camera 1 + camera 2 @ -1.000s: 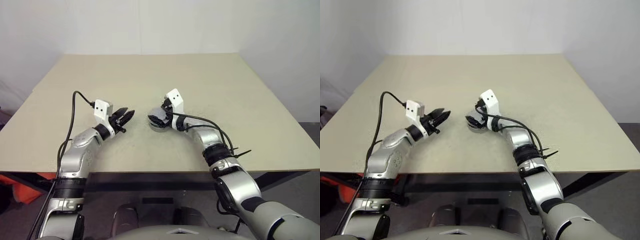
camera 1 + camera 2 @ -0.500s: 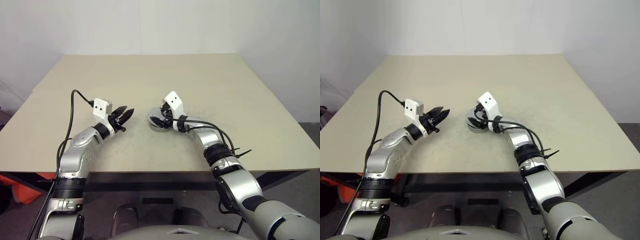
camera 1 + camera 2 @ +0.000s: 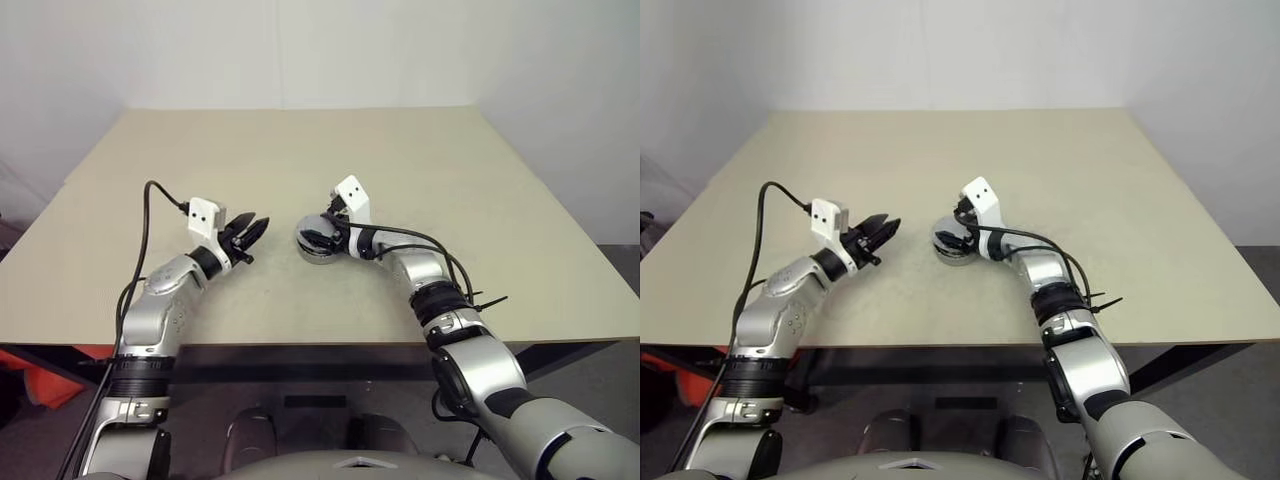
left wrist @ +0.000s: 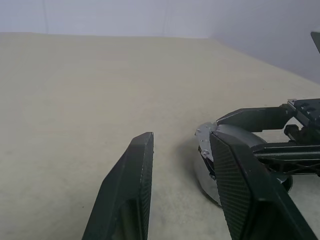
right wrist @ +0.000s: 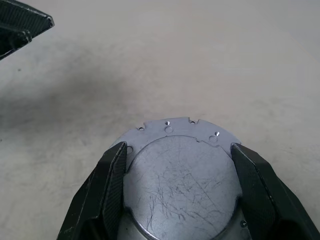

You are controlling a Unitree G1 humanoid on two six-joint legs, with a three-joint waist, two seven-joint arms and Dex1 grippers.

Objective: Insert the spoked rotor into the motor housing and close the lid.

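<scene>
Room: plain white walls stand behind a beige bench [image 3: 300,150] that you look down on from the head camera.
Bench top: 1 metal part lies on it, near the middle and toward your side.
Motor housing [image 3: 316,244]: you see it as a squat silver-grey round piece sitting on the bench between the 2 arms, closer to the right one.
Housing, close up: from the right wrist camera you see a flat, scratched grey face, with a thin flange carrying small holes at its far edge.
Housing contents: you cannot tell from these views what sits inside it.
Right claw [image 5: 178,150]: it reaches in from the right, angled slightly down, with its 2 black fingers [image 5: 112,175] on opposite sides of the housing.
Right claw state: the fingers stand wide apart and press against the round rim, so you have the housing gripped.
Left claw [image 4: 181,136]: it hovers above the bench just left of the housing, pointing roughly level toward it.
Left claw state: its 2 fingers are partly spread and you have nothing between them.
Gap: the left claw's tips are near the housing but apart from it.
Cables: a black cable loops over each forearm.
</scene>
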